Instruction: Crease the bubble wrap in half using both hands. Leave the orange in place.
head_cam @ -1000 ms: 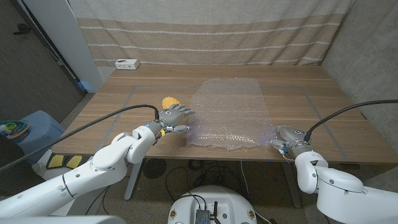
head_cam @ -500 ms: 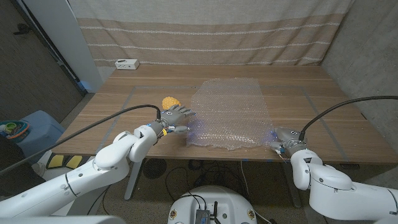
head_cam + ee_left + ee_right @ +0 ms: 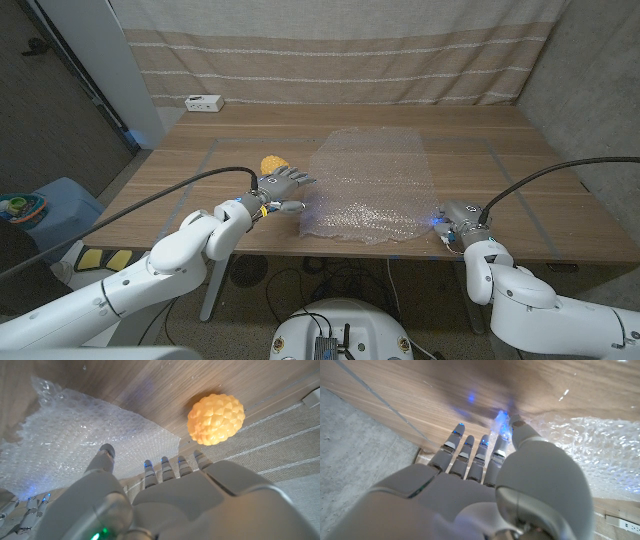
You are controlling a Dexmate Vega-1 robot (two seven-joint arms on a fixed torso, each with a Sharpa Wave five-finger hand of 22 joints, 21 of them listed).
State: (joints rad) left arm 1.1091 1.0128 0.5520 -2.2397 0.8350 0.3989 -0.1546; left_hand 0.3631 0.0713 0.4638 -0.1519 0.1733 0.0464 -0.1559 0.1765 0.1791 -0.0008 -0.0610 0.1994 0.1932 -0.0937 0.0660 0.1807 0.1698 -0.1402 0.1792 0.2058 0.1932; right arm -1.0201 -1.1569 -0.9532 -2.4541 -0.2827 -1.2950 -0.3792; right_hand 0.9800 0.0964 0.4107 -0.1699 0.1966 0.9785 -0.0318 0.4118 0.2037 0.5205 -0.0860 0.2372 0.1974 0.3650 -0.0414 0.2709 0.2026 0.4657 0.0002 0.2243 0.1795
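A clear bubble wrap sheet (image 3: 370,185) lies spread flat in the middle of the wooden table (image 3: 500,165). A bumpy orange (image 3: 272,163) sits on the wood just off the sheet's left edge. My left hand (image 3: 281,190) hovers at the sheet's near left side, fingers apart and holding nothing, close in front of the orange. From the left wrist, the orange (image 3: 216,419) lies beyond my fingertips (image 3: 107,451) and the wrap (image 3: 75,435) beside them. My right hand (image 3: 455,220) is at the sheet's near right corner, fingers curling closed, thumb (image 3: 517,425) next to the wrap (image 3: 590,445).
A small white box (image 3: 203,102) stands at the table's back left edge, before a striped curtain (image 3: 330,50). Tape lines (image 3: 205,165) mark a rectangle on the wood. The table's front edge (image 3: 360,254) runs just behind both hands.
My right forearm has swung inward a little while its hand stays at the wrap's near right corner. The left hand, wrap and orange are as before.
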